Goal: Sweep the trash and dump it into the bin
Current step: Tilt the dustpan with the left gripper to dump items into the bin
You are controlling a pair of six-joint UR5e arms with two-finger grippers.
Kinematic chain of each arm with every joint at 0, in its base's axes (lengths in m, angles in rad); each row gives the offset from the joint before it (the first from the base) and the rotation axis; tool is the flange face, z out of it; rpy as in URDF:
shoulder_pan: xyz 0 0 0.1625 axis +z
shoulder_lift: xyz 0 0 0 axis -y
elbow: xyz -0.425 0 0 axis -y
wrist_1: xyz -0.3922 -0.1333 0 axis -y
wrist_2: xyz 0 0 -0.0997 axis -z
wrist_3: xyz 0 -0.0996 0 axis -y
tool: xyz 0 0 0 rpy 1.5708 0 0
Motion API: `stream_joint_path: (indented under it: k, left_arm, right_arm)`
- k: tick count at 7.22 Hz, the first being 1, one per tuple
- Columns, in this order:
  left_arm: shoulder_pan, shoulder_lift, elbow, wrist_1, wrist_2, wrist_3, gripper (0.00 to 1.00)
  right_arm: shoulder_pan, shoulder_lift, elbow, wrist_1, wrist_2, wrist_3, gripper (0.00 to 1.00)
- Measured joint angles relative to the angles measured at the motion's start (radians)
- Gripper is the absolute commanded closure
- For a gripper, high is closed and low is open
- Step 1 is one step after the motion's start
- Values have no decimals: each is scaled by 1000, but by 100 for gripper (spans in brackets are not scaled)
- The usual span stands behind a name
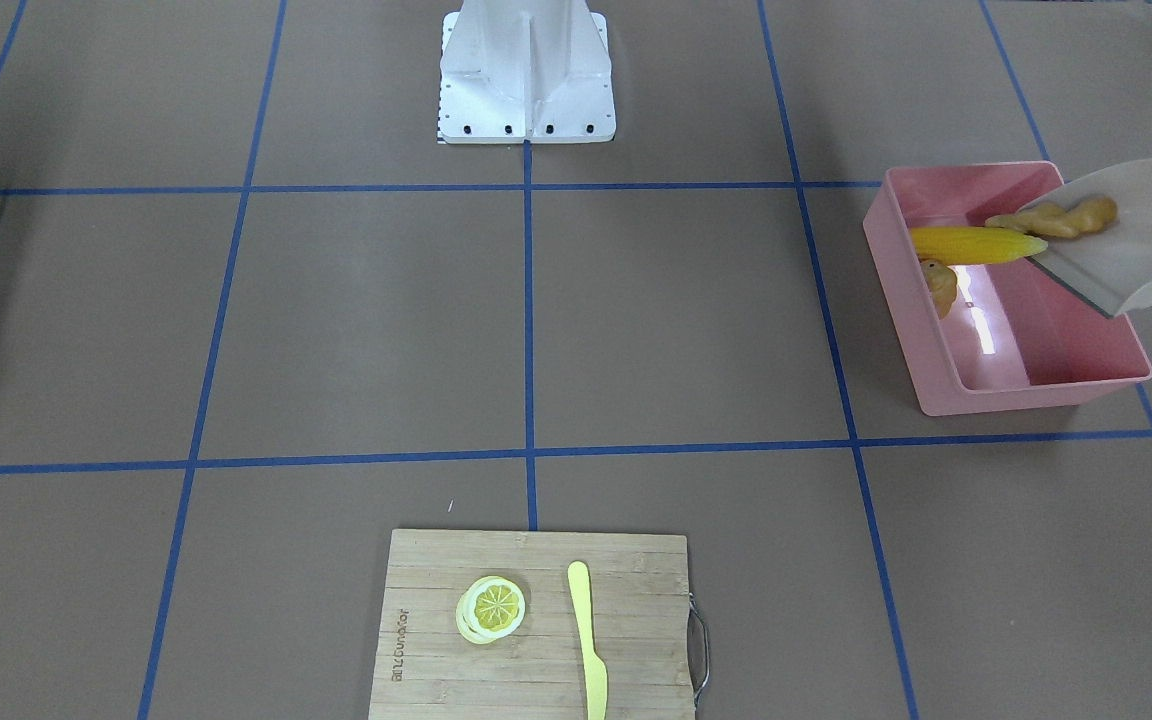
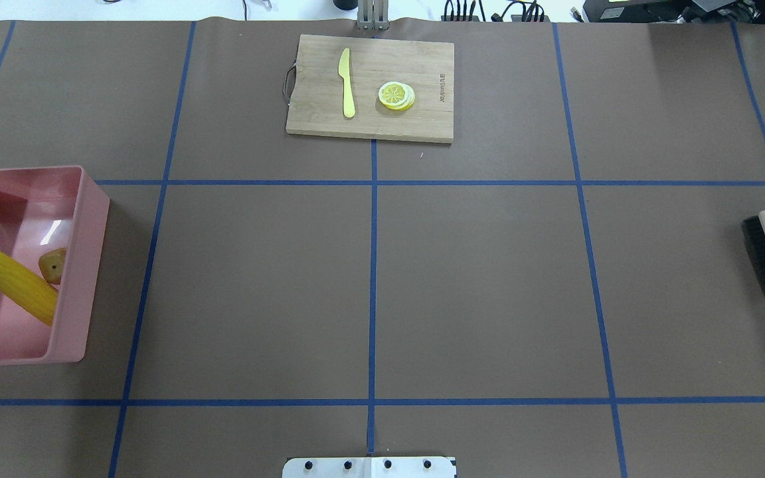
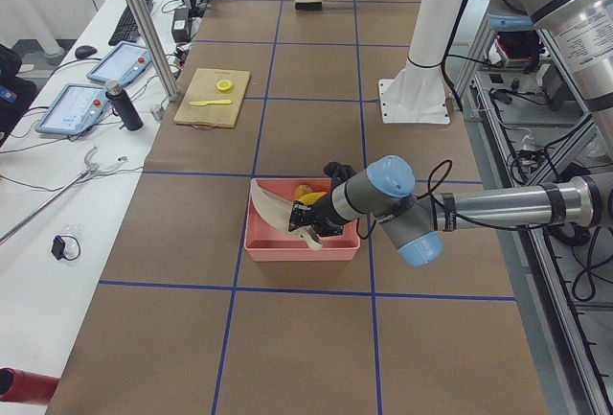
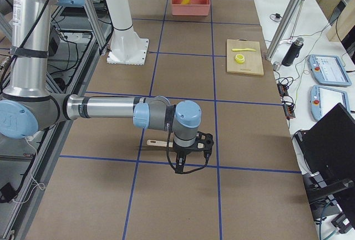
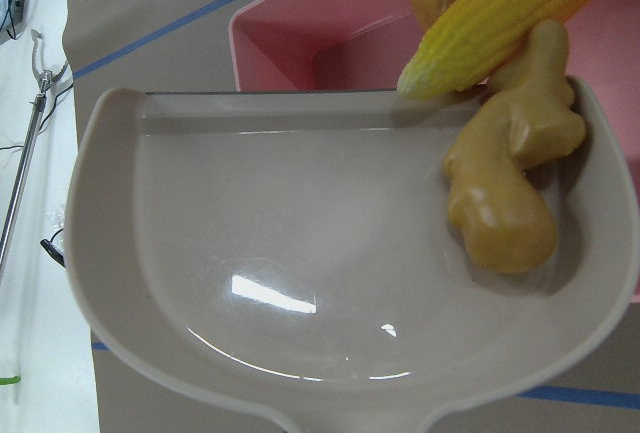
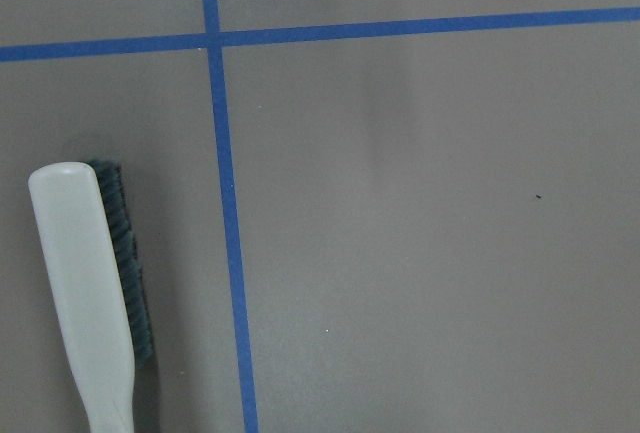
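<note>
The bin [image 1: 1036,396] sits at three o'clock in the front view, with the dustpan [image 1: 1141,250] tipped over its two o'clock corner; tilt it steeper, keeping the lip inside the rim. The corn [image 1: 976,244] hangs off the lip toward nine o'clock, the ginger [image 1: 1061,218] lies on the dustpan, and the potato [image 1: 939,287] is in the bin. The left gripper [image 3: 308,220] is closed and the right gripper [image 4: 183,168] is open.

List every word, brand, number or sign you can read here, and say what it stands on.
Burnt-in brand mark on the rectangular wooden cutting board: a short line set sideways, too blurred to read.
Two tablet screens on the side bench: too small to read.
Pink plastic bin and beige plastic dustpan: no text visible.
</note>
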Motion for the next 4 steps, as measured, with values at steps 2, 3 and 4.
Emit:
stream_joint_path:
  k: [2, 3, 4]
  left_arm:
    - [-80, -16, -1, -1, -1, 1, 100]
    - [-118, -28, -1, -2, 2, 7, 100]
    - [-149, -40, -6, -3, 14, 31, 100]
  right_arm:
    - [0, -8, -7, -4, -1, 6, 0]
    - [0, -8, -11, -2, -1, 7, 0]
    - [-1, -6, -13, -1, 2, 7, 0]
